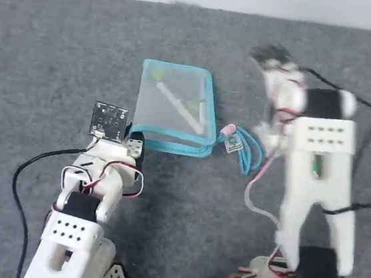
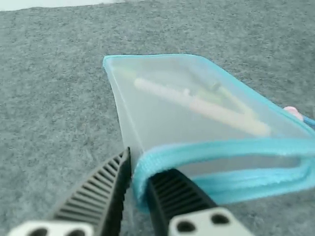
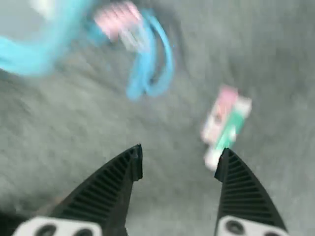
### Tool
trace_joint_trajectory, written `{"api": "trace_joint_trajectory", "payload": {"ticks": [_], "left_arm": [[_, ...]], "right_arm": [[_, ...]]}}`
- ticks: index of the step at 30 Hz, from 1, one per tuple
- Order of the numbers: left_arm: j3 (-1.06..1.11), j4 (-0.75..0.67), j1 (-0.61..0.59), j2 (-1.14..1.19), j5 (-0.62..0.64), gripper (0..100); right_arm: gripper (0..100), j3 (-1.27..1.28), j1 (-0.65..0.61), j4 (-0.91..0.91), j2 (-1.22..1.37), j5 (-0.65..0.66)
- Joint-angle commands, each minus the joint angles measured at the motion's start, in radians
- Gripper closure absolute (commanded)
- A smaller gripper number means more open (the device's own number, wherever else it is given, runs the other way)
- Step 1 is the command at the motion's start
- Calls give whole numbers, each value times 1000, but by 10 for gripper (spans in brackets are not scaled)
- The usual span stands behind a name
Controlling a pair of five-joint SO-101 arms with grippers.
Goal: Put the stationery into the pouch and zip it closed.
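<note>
No legible txt, nos. or signs anywhere. Small tag (image 1: pixel 233 143) at the pouch (image 1: pixel 175 108) zip: any print too small to read. Two eraser-like pieces, one pink-and-white, one green-and-white: too blurred to make out lettering.

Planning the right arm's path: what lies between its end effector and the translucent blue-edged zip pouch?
In the right wrist view, beyond the right end effector: grey carpet, then a looped blue cord with a pink tag, then the pouch.

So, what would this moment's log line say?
left gripper: shut on translucent blue-trimmed pouch rim | right gripper: open above two small stationery pieces, one pink-and-white, one green-and-white | inside pouch: white pen
</note>
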Motion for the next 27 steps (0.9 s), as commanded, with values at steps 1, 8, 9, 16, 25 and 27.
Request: {"api": "trace_joint_trajectory", "payload": {"ticks": [1,8,9,16,25,27], "left_arm": [[-22,-28,2,-20,-11,988],[-21,-23,2,-18,-11,988],[-21,-23,2,-18,-11,988],[-12,-26,2,-20,-11,988],[-12,-26,2,-21,-12,988],[-12,-26,2,-21,-12,988]], "right_arm": [[785,140,213,-120,-59,164],[864,381,410,-355,-58,367],[858,400,432,-389,-58,376],[813,526,455,-527,-58,379],[813,657,450,-664,-58,373],[813,686,443,-708,-58,371]]}}
